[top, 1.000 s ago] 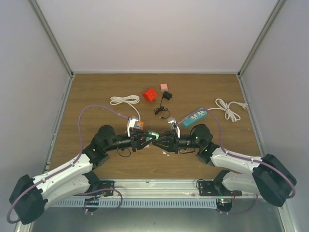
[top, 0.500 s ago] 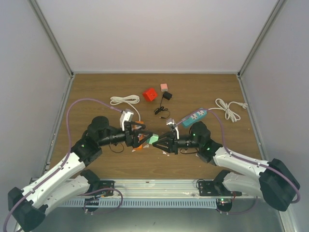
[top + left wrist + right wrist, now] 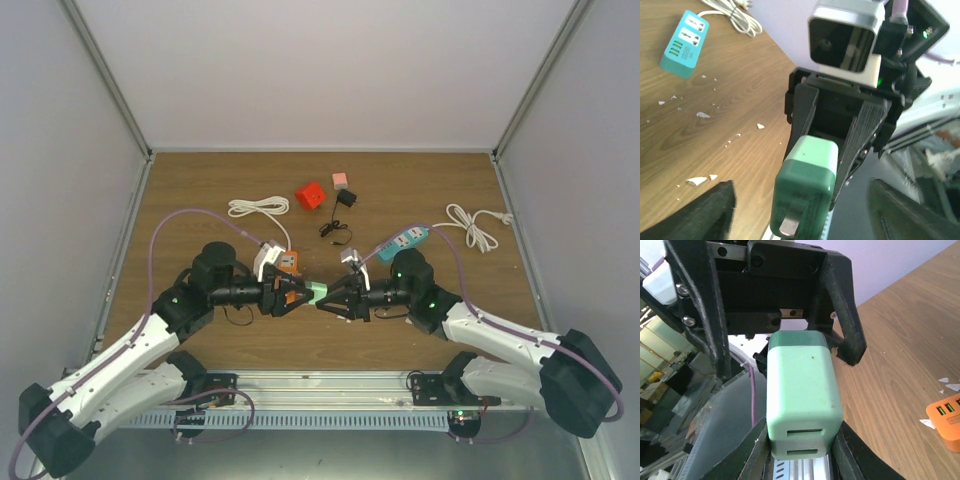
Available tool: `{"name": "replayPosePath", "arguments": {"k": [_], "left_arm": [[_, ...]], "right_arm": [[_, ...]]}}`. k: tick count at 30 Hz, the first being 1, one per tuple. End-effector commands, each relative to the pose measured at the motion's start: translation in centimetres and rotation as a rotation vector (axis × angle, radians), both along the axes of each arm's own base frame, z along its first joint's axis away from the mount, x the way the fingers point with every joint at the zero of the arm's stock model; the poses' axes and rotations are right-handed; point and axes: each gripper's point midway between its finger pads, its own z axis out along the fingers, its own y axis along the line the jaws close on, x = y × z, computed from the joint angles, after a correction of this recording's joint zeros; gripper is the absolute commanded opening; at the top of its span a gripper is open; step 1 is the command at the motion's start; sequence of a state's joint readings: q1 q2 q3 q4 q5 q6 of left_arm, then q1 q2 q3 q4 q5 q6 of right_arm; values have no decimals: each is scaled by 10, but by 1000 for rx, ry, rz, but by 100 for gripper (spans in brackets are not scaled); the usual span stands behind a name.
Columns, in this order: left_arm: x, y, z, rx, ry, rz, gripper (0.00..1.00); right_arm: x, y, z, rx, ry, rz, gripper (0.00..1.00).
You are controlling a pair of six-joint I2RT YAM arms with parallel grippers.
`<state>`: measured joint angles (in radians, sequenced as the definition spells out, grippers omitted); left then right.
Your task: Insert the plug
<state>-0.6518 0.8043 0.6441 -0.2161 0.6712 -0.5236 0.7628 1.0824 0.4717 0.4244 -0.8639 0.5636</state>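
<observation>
Green plastic marks the plug (image 3: 317,292). It is held up off the table, squeezed tight between the fingers of the right gripper (image 3: 333,296). The left gripper (image 3: 299,294) is spread wide around the plug's far end, and nothing is gripped by it.

Since a second ago the left arm has shifted only slightly. Its gripper has been lined up nose to nose with the right one. The plug looks ready to be passed over, but it has not been pushed in yet.

The teal power strip (image 3: 404,242) lies behind the right arm, so that arm is rather in the way. The orange power strip (image 3: 290,263) lies just behind the left gripper. A white cable (image 3: 257,208) and a red block (image 3: 310,195) lie further back.
</observation>
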Motion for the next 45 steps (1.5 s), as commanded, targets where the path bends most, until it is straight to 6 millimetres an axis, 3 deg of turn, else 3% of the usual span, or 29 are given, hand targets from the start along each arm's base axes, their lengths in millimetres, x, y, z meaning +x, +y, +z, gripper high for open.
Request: {"name": "replayPosePath", "arguments": {"k": [1,6,7,9,10,12,13,14,18,22,28,35,45], "left_arm": [[-8,-6,-1,-38,-17,-81,62],[-15,-12,-7,-67,-16,-151,17],[-15,-13,-7,-74,-19,-157,1],[-12,-11,-8,-73,-33,-127,0],[-8,-8,-5,-74,-53,-92,0],[-5,1,9,-91,-118,-23,0],[-5,6,17,-103,-154,9,0],[-3,12,26,-118,-191,50,0],[-4,30,42,-167,-249,143,0],[-9,27,39,-188,-233,115,0],[-8,20,31,-190,-211,84,0],[-8,12,30,-217,-200,40,0],[-7,3,24,-238,-183,-7,0]], "right_arm": [[-1,1,13,24,-42,26,0],[1,2,13,22,-45,23,0],[1,2,13,21,-44,23,1],[2,3,14,21,-42,19,4],[4,3,13,20,-40,11,21],[5,2,12,24,-33,-7,70],[5,1,13,38,-32,-17,83],[6,-1,12,52,-19,-34,88],[6,-14,19,173,3,-111,89],[1,-24,24,280,32,-127,86],[-10,-29,49,376,-38,-89,84],[-3,-19,61,344,-92,-102,82],[5,-2,49,300,-36,-73,79]]}}
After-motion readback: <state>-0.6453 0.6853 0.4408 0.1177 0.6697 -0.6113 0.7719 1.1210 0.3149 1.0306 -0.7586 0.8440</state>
